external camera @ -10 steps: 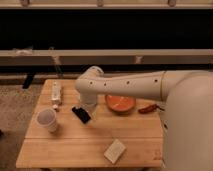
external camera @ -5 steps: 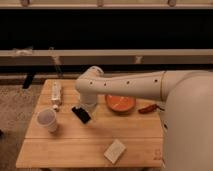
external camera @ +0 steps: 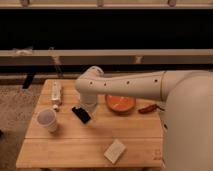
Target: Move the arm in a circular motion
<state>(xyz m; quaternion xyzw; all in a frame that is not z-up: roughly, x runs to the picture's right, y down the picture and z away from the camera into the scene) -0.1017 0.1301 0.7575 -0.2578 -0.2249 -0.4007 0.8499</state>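
While the arm (external camera: 130, 87) spans the table (external camera: 75, 145), its gripper (external camera: 88, 104) hangs mid-table beside the bowl (external camera: 120, 103), grip unreadable.

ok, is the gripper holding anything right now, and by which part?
Cannot be told. The gripper hangs under the bend of the arm, low over the table; any hold is hidden.

My arm (external camera: 135, 86) is cream-white, made of thick rounded tubes with small dark dots along its side. It comes in from the right as one large segment, runs nearly level above the desk (external camera: 75, 145), and bends downward at a rounded joint on the left. My gripper (external camera: 88, 103) hangs just below that bend, low over the desk.
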